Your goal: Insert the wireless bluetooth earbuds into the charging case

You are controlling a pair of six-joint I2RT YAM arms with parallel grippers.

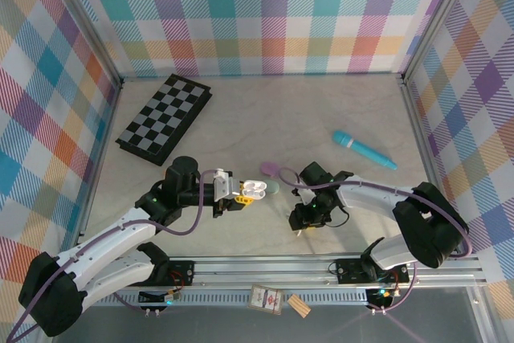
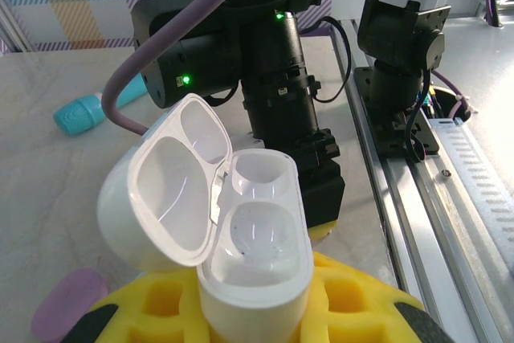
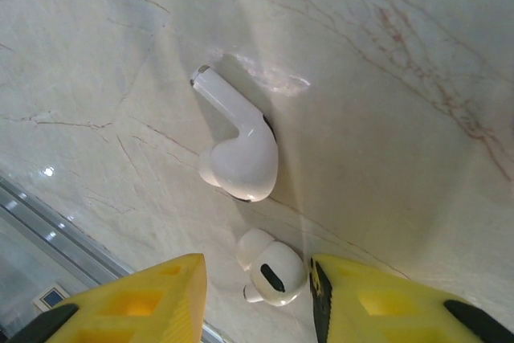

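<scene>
1. On the near-left side of the pale marble-patterned bench [image 1: 321, 110], your left fingers [image 2: 353, 303], padded in yellow foam, are clenching the white glossy plastic charging case [image 2: 257, 279] by its lower body.
2. You are holding the charging case [image 1: 254, 189] with its hinged lid [image 2: 165, 198] swung wide open, and both moulded wells are facing the left wrist camera with nothing seated in them.
3. Your right fingers [image 3: 377, 303], also yellow, are pointing down at the bench close to the front rail, just right of centre. They are standing apart and grasping nothing.
4. Two white glossy plastic earbuds are lying on the bench under that wrist. The smaller-looking earbud [image 3: 271, 272] is sitting in the gap between the right fingers, just beside the pad on the right of that view and clear of the other pad.
5. The stemmed earbud [image 3: 238, 158] is lying just beyond the first one, apart from both pads, with its stem pointing away from them.
6. Between your two arms, a purple pebble-shaped case [image 1: 271, 169] is lying on the bench near the raised charging case.
7. Further back on the right, a long turquoise pen-like stick [image 1: 365, 151] is lying at a slant, well apart from your right arm.
8. At the far left, a black-and-grey folding checkerboard [image 1: 165, 118] is lying flat.
</scene>
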